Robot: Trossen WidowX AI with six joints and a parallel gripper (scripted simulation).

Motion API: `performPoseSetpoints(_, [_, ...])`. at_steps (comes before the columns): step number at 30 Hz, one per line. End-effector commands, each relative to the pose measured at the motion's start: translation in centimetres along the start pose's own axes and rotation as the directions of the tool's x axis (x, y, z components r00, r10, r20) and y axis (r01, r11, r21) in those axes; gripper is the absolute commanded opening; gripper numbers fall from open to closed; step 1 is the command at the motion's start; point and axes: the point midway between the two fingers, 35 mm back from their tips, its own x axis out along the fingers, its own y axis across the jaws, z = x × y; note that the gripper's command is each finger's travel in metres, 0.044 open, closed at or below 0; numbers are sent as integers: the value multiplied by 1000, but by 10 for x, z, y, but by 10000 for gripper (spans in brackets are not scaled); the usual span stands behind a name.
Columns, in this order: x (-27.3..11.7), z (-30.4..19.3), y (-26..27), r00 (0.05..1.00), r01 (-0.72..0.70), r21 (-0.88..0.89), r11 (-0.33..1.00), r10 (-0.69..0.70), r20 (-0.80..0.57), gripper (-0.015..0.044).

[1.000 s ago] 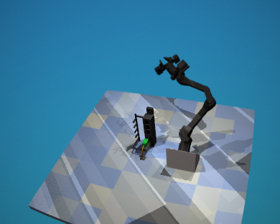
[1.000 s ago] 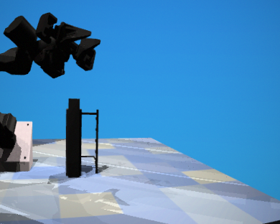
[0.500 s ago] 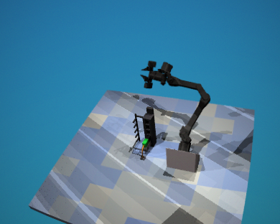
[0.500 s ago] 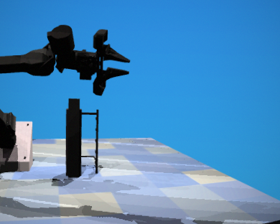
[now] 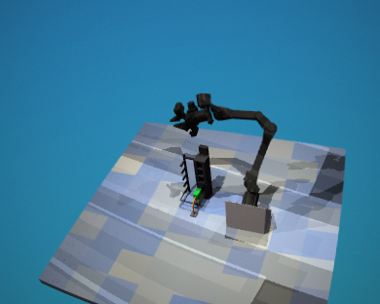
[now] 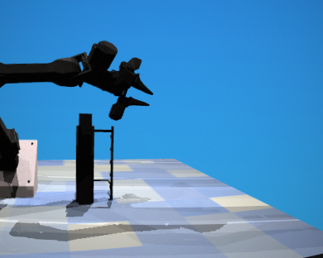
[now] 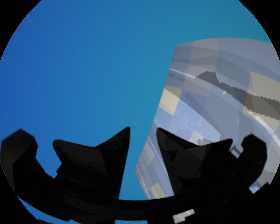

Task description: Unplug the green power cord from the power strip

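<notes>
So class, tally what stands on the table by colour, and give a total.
Black: 3, the arm, strip, rack
Green: 1, the plug
Orange: 1, the cord
Pink-grey: 1, the base block
Total: 6

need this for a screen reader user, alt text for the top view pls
A black robot arm holds its gripper, partly closed on nothing, in the air above an upright black power strip. The green plug sits in the strip near its base.

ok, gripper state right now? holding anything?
Gripper: partly closed with a gap between the fingers, holding nothing; it is in the air above the power strip, and the green plug remains at the strip's base.
</notes>
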Motion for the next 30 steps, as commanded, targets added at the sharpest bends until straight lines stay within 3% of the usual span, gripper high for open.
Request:
performPoseSetpoints(1, [9,-38,-4,994,33,-215,976,-56,-99,160])
performPoseSetpoints(11, [13,-112,-16,943,-31,-638,769,-189,-274,160])
performPoseSetpoints(19, [4,-176,-36,855,-239,-883,403,-344,-389,160])
performPoseSetpoints(24, [-7,-216,-56,773,-435,-895,97,-469,-426,160])
performPoseSetpoints(30, [-15,-261,-92,667,-628,-760,-168,-619,-414,160])
